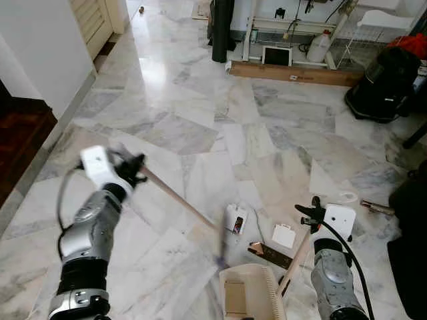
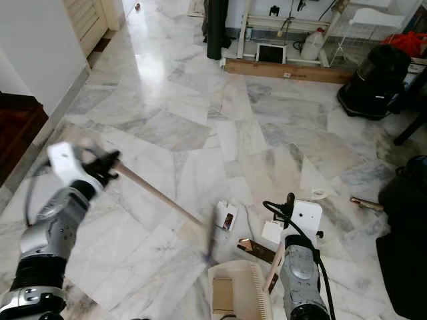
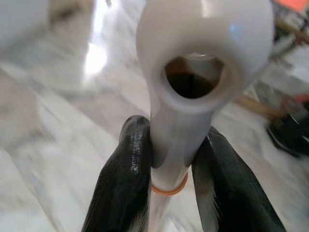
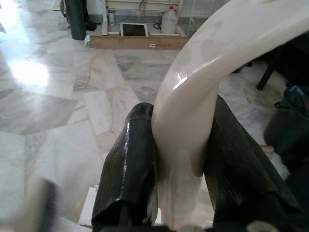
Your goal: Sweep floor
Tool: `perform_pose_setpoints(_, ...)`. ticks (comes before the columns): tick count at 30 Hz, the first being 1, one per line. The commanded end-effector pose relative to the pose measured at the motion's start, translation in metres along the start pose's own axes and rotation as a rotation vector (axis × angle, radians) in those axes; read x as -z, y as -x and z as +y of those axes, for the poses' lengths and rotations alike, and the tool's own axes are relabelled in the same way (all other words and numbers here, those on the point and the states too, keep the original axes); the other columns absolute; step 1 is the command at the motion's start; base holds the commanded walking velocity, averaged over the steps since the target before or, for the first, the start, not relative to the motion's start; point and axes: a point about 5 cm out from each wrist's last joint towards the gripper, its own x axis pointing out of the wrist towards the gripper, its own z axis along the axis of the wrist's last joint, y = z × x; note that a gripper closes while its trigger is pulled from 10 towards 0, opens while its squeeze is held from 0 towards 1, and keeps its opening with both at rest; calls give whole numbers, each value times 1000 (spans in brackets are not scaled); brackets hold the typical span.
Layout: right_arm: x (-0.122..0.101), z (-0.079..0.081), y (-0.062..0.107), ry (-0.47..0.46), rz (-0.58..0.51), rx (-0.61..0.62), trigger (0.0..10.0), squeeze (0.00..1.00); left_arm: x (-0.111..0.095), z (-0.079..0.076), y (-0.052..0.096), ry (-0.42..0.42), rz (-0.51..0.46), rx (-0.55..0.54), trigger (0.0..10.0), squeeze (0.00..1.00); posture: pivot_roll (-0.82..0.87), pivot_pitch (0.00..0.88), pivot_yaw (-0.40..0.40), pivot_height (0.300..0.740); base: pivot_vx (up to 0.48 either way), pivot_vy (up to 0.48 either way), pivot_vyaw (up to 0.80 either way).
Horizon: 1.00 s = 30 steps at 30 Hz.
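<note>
- Fingers [image 3: 128, 179] of my left gripper [image 3: 169, 188] are pinched tight on the pale end of the broom [image 1: 180, 200], one pad either side of the handle just above an orange band; the hanging hole in its tip sits right before the wrist camera.
- Fingers [image 4: 128, 164] of my right gripper [image 4: 178, 174] are clamped the same way on the curved cream handle of the dustpan [image 1: 247, 290], with no gap showing.
- Broom runs from my left gripper at centre left of the head view down to its head [image 1: 222, 247] at lower centre, blurred, just above the pan's mouth.
- Litter lies right there on the floor [image 1: 200, 120]: a small white box [image 1: 235, 219], a white card [image 1: 283, 236] and a brown strip [image 1: 270, 254], all near the pan's front edge.
- To do this stroke well, I judge I should keep the pan's lip flat on the marble and hold it firm, then draw the bristles toward it in short, low pulls so the light card does not flick past the side.
- The brown strip lies slantwise near the lip; it may jam there, so I would catch it end-on.
- Left arm is raised and bent, wrist at centre left, stick slanting down and rightward.
- Right arm is at lower right, forearm upright, wrist above the pan's stem.
</note>
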Motion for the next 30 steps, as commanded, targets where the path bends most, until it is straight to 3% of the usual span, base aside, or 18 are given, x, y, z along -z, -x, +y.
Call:
perform_pose_setpoints(1,5,-2,3,0,21,6,10000,0,-13,-8,-1,-28,-71,35,10000,0,126,145,-48,740,0,0,0)
perform_pose_setpoints(5,5,-2,3,-9,17,4,10000,0,2,-5,2,-167,-29,53,10000,0,126,145,-50,740,0,0,0)
perform_pose_setpoints(8,1,-5,1,-126,9,41,10000,0,12,-3,4,-310,2,55,10000,0,127,145,-48,740,0,0,0)
perform_pose_setpoints(12,0,-9,-3,-278,23,70,10000,0,21,-3,6,-321,21,46,10000,0,124,144,-47,740,0,0,0)
perform_pose_setpoints(18,-9,-14,-7,-389,-11,91,10000,0,31,-6,10,-360,41,70,10000,0,116,142,-49,740,0,0,0)
perform_pose_setpoints(21,-11,-16,-8,-401,-20,100,10000,0,34,-11,11,-355,55,104,10000,0,121,140,-49,740,0,0,0)
perform_pose_setpoints(28,-17,-14,-12,-586,-48,93,10000,0,39,-15,8,-314,64,140,10000,0,123,128,-45,740,0,0,0)
perform_pose_setpoints(30,-17,-13,-13,-602,-47,84,10000,0,39,-18,8,-310,65,156,10000,0,124,123,-45,740,0,0,0)
